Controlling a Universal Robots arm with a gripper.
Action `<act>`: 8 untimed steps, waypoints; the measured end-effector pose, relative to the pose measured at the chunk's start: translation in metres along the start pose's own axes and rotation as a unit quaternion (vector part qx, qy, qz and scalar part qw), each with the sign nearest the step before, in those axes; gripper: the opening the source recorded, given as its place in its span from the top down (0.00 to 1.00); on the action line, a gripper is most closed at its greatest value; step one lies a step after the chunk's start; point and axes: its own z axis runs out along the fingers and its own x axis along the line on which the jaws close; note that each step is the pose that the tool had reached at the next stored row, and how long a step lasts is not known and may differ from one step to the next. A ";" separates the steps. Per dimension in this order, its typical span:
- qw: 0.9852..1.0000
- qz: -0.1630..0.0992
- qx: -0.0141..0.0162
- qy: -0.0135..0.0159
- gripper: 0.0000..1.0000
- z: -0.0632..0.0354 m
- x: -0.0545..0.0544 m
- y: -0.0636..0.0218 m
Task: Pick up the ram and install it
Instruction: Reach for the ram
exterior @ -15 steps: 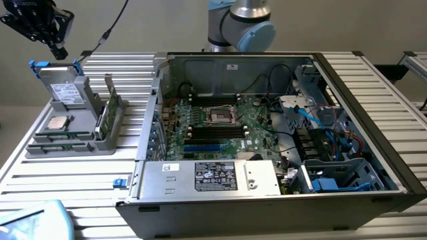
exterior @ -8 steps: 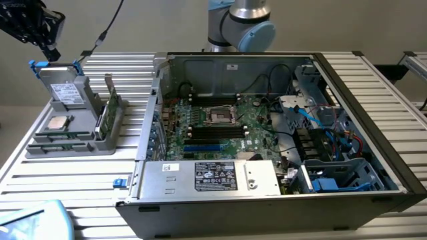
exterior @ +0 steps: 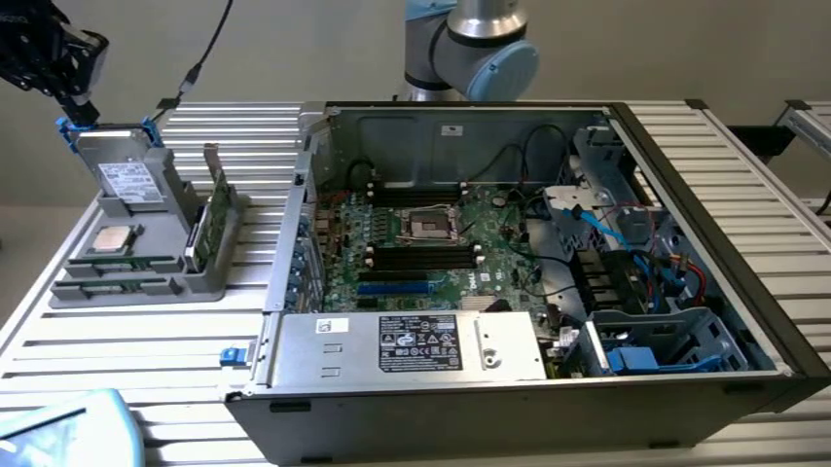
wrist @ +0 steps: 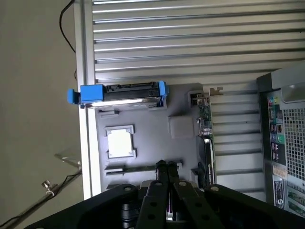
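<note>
The ram (exterior: 124, 263) is a thin green stick standing on edge in a slot of the grey holder tray (exterior: 169, 282), on the exterior view's left. A second similar green strip (exterior: 109, 286) sits in the slot in front of it. In the wrist view the ram shows as a thin dark edge (wrist: 126, 168) in the tray (wrist: 152, 143). My gripper (exterior: 72, 97) hangs high over the tray's middle. Its black fingers (wrist: 161, 168) are pressed together with nothing between them, so the gripper (wrist: 165, 167) is shut and well above the ram.
The tray also holds a hard drive in a blue caddy (wrist: 121, 94), a square silver CPU (wrist: 119, 143) and an upright expansion card (wrist: 206, 129). The open computer case (exterior: 727, 292) with its motherboard (exterior: 429, 243) and black memory slots (exterior: 418, 255) sits beside the tray on the slatted table (exterior: 117, 350).
</note>
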 end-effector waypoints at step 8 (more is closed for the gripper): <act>1.000 0.003 -0.005 0.027 0.90 0.0024 0.001 -0.0112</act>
